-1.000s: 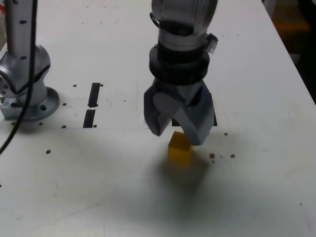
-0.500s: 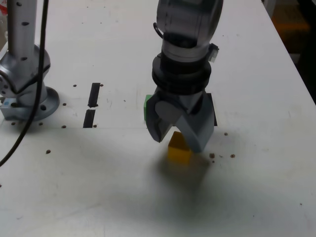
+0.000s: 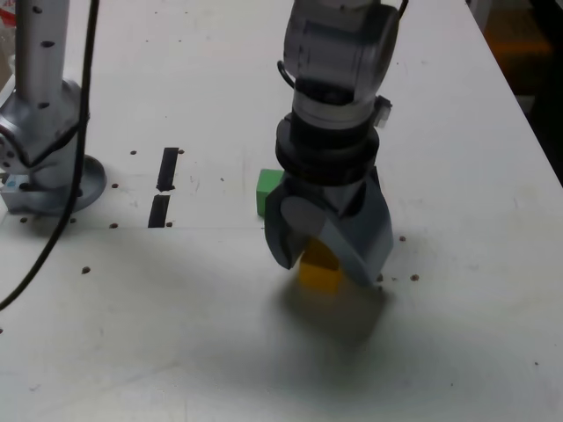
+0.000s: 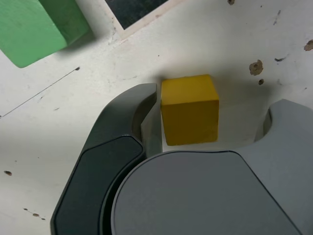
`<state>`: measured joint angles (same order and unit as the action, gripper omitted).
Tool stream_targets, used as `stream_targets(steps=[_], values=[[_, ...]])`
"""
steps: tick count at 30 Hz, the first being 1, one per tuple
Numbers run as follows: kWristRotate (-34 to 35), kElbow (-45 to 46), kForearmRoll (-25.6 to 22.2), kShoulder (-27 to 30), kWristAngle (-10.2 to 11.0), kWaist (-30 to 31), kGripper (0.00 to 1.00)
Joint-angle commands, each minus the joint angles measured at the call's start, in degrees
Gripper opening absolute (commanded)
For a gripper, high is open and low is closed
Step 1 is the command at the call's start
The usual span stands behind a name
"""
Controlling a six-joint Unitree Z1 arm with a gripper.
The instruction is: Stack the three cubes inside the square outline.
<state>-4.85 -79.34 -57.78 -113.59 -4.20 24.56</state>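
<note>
Your end effector (image 4: 212, 110) is spread well open, wider than the yellow cube (image 4: 190, 110), with no grip on it: in the wrist view the dark jaw lies close against or just beside one face, the grey one well apart from the opposite face. The yellow cube sits flat on the counter (image 3: 202, 325), near the taped outline (image 4: 139, 12) and the green cube (image 4: 41, 29), outside the outline. No red cube is visible to you. Handling, by judgement: light, stiff, matte and so unlikely to slip, hard to damage. Recommend you centre the jaws first, so the dark one does not shove or twist the block, then take it low across two opposite upright faces at mid-width, with modest force. Leave the top face free and keep your closing path away from the green cube.
</note>
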Motion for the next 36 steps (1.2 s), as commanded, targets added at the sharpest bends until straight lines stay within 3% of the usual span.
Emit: stream_targets(steps=[1,8,15,22,30,33,36], values=[[0.0,0.8,1.3,-0.2,-0.3,0.0,0.87],[0.0,3.3,4.3,-0.4,-1.2,0.0,0.94],[0.0,3.4,4.9,-1.1,-1.8,0.0,0.9],[0.2,3.9,4.9,-1.3,-2.1,0.0,0.67],[0.8,4.0,6.2,-0.9,-2.1,0.0,0.21],[0.8,4.1,6.3,-0.5,-1.9,0.0,0.13],[0.8,4.1,5.8,0.2,-1.7,0.0,0.13]])
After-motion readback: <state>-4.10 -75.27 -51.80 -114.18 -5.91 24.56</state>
